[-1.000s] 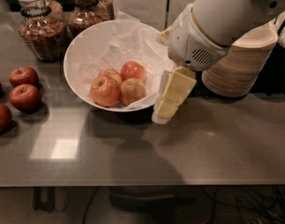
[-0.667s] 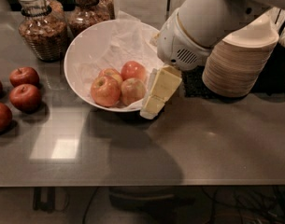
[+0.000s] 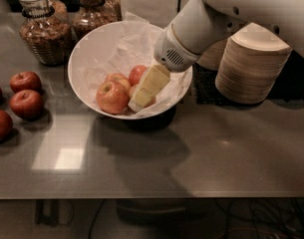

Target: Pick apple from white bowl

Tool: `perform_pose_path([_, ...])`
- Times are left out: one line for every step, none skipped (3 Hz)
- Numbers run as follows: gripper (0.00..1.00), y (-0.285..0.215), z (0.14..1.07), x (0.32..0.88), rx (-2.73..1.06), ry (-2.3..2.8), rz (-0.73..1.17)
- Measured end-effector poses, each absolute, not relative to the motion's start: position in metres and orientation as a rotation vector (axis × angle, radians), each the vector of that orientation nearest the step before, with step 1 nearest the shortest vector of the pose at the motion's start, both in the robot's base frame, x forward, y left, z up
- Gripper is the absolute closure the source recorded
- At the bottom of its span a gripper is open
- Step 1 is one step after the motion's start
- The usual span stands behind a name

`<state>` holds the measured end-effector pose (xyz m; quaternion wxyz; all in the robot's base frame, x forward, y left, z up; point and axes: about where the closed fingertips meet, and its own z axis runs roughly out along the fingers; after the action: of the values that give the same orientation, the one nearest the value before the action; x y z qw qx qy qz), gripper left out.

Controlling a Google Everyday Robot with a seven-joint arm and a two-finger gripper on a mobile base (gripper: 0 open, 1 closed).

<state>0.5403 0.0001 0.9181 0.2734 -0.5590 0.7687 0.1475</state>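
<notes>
The white bowl (image 3: 85, 63) stands on the grey worktop (image 3: 216, 153), lined with crinkled paper (image 3: 126, 44). Four apples crowd its 6 o'clock part. The gripper (image 3: 137, 102) reaches in from the bowl's 2 o'clock side, slanting down toward 7 o'clock, and its tip lies over the apple (image 3: 132, 90), which shows only as slivers on either side of it. Whether the gripper is wide, narrow or closed on the fruit cannot be told. A redder apple (image 3: 112, 97) sits just beside at 12 o'clock. Dark red apples (image 3: 26, 103) lie on the worktop well off at the bowl's 9 o'clock, two jars (image 3: 42, 34) stand at 11 o'clock, and stacked beige bowls (image 3: 251, 66) stand at 3 o'clock.
</notes>
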Motion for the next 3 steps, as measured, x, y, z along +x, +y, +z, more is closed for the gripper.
perform_pose_path([0.0,0.002,0.918,0.54,-1.503,2.064,0.395])
perform_pose_path([0.0,0.01,0.915,0.546,-1.503,2.048,0.376])
perform_pose_path([0.0,0.013,0.909,0.553,-1.486,2.047,0.352])
